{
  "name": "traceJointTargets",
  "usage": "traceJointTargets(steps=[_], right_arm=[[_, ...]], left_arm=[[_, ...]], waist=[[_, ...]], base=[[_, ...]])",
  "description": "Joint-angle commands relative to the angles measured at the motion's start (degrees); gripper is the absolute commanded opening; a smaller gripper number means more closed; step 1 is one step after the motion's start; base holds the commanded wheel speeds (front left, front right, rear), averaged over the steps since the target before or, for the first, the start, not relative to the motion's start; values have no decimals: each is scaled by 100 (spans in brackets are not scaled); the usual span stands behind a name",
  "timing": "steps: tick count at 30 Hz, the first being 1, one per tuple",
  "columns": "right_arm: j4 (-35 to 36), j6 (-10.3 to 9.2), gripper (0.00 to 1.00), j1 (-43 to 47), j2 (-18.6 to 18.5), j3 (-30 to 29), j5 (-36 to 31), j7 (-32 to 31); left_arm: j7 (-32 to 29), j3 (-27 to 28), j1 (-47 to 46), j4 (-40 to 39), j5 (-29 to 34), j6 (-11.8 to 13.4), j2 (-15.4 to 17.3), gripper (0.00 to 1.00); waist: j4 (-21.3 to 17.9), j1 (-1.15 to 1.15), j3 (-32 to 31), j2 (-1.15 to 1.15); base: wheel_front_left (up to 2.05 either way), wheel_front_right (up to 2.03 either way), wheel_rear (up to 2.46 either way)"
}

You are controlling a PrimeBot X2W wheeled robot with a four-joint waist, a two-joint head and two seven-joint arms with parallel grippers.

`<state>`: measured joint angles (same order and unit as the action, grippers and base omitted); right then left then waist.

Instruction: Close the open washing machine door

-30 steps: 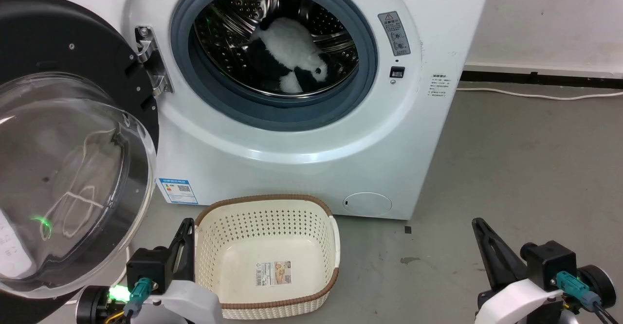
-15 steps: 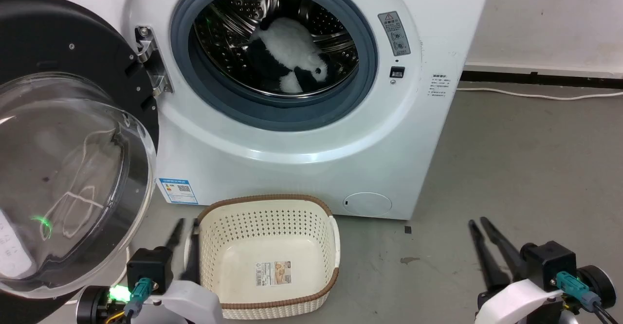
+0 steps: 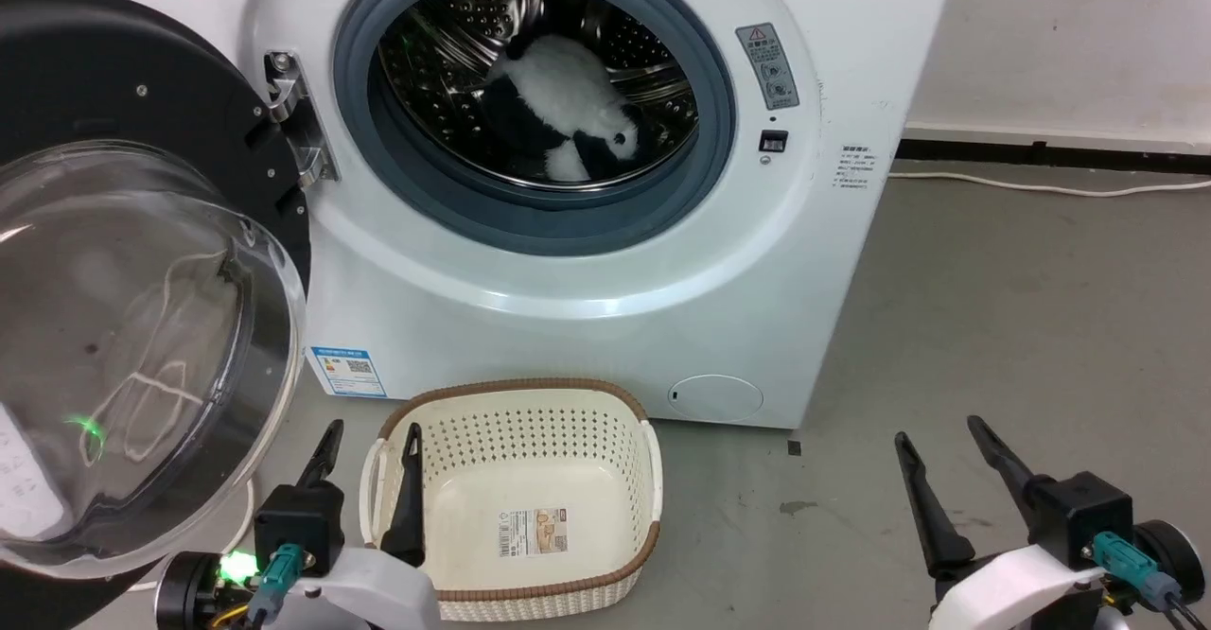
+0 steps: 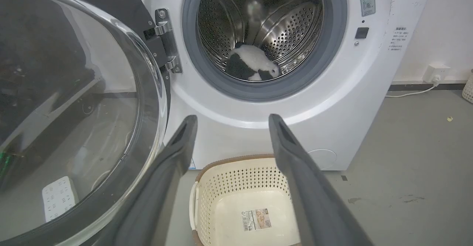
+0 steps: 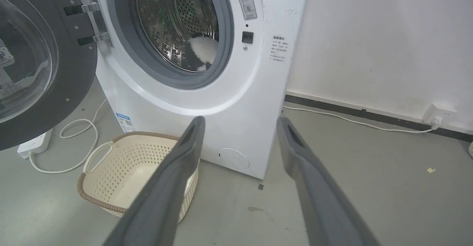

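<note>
The washing machine (image 3: pixel 587 327) (image 4: pixel 244 135) (image 5: pixel 236 102) stands white and boxy ahead, its steel drum holding a black and white plush toy (image 3: pixel 568 110). The washing machine door (image 3: pixel 123 261) (image 4: pixel 70 102) (image 5: pixel 40 61) hangs swung wide open to the left on its hinge (image 3: pixel 293 119), glass bowl bulging toward me. My left gripper (image 3: pixel 373 435) (image 4: pixel 232 119) is open, low at the lower left, just right of the door's rim and over the basket's left edge. My right gripper (image 3: pixel 941 429) (image 5: pixel 240 122) is open above the floor at the lower right, well clear of the door.
A cream perforated basket (image 3: pixel 653 464) (image 4: pixel 201 187) (image 5: pixel 92 179) with a brown rim sits on the floor before the machine. A white power strip (image 5: pixel 35 144) and cable (image 5: pixel 79 127) lie left of it. Another cable (image 3: pixel 1050 183) runs along the wall; grey floor spreads right.
Both grippers have opened from shut: each pair of fingers has spread apart in place. The door, the basket and the machine have not moved.
</note>
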<state>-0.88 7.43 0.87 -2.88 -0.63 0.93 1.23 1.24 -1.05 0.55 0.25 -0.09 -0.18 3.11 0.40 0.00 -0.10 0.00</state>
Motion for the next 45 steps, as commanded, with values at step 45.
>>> traceJointTargets(steps=[45], right_arm=[[-327, 3, 100, -296, -56, 745, 246, 597]], left_arm=[[595, -234, 308, -409, -27, 184, 312, 100]], waist=[[1394, 0, 6, 0]], base=[[0, 0, 0]])
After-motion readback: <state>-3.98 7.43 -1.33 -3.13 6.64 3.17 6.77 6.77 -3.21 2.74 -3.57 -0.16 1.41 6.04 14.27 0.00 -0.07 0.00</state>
